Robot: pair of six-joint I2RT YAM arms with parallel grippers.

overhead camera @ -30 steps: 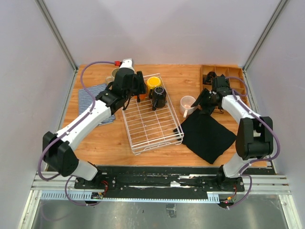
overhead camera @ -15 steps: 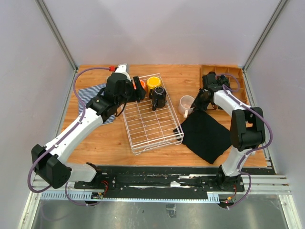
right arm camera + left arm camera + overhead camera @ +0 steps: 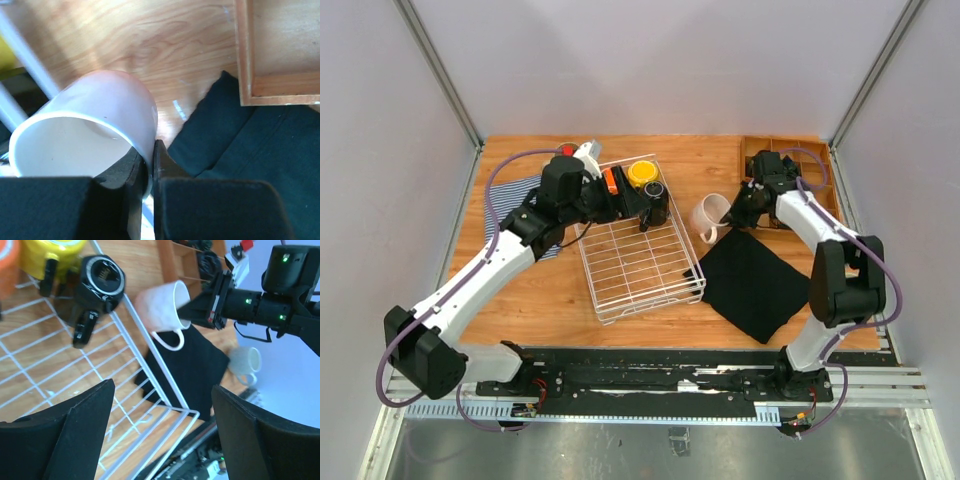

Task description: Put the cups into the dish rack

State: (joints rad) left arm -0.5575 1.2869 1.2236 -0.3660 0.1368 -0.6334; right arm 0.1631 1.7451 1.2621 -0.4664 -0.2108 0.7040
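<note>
The white wire dish rack (image 3: 642, 262) holds an orange cup (image 3: 610, 181), a yellow cup (image 3: 642, 172) and a black cup (image 3: 656, 202) along its far end. My left gripper (image 3: 626, 200) hovers open over that end with nothing between its fingers (image 3: 55, 440). Just right of the rack (image 3: 165, 390), the pale pink cup (image 3: 708, 217) is tipped sideways. My right gripper (image 3: 150, 167) is shut on the pink cup's (image 3: 90, 120) wall, one finger inside and one outside. A whitish-grey cup (image 3: 247, 363) stands beyond the black cloth (image 3: 195, 365).
A black cloth (image 3: 755, 282) lies right of the rack, under the right arm. The brown wooden compartment tray (image 3: 812, 165) sits at the back right. A striped cloth (image 3: 510, 200) lies at the back left, under the left arm.
My right gripper has shut on the pink cup's rim and tipped its mouth away from the rack. My left gripper has swung right over the rack's far end and opened wider, partly covering the orange cup.
</note>
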